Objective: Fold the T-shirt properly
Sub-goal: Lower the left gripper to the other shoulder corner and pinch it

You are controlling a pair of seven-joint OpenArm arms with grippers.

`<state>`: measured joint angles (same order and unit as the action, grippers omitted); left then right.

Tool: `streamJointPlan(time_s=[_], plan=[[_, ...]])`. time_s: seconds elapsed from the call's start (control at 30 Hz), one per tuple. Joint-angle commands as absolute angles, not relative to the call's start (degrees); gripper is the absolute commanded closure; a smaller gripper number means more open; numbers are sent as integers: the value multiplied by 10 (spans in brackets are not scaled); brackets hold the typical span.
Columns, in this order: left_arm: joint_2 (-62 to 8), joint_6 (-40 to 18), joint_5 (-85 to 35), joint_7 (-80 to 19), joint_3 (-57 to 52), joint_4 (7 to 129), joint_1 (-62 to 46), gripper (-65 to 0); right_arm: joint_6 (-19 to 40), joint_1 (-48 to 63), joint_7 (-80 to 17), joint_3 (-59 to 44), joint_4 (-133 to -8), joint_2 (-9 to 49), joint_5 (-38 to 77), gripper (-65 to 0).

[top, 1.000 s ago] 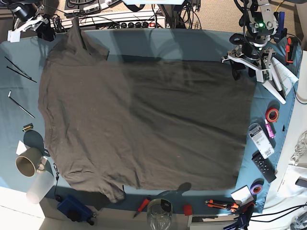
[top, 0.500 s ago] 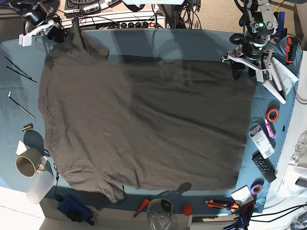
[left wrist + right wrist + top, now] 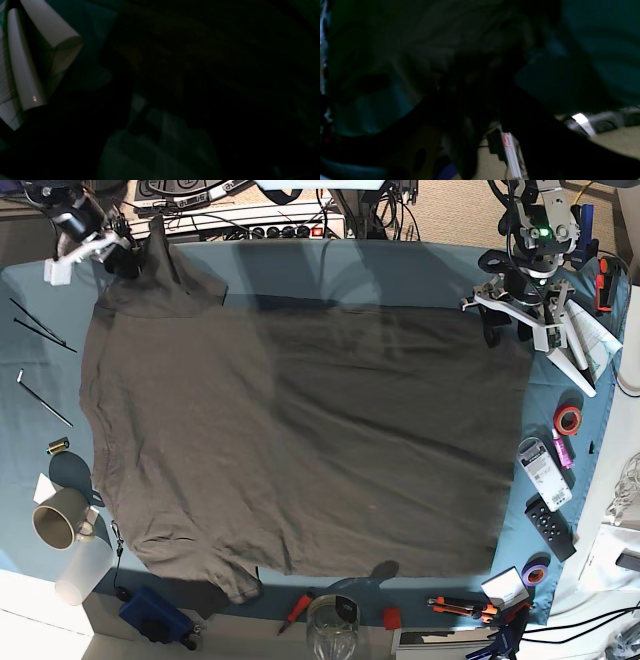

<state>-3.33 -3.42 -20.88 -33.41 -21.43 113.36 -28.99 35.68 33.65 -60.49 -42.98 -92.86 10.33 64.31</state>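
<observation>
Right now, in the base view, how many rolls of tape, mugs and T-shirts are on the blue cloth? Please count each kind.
Rolls of tape: 2 (red roll, purple roll)
Mugs: 1 (beige mug)
T-shirts: 1 (T-shirt)
Total: 4

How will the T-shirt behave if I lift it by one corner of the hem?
The T-shirt lies flat with soft creases, so it will probably drape limply, not hold shape. Spread wide over the tablecloth, it would likely drag and bunch rather than slide cleanly. Its sleeve already stands up in a peak, suggesting light, pliable fabric.
</observation>
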Motion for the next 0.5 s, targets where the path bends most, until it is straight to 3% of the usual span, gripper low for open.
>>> streamJointPlan(time_s=[0.0, 0.47], plan=[[-37, -37, -213, -322, -215, 1142, -291, -317, 357, 341, -614, -418, -922, 108, 634, -225], [-37, -36, -213, -315, -215, 1142, -290, -317, 357, 332, -621, -391, -881, 88, 633, -225]])
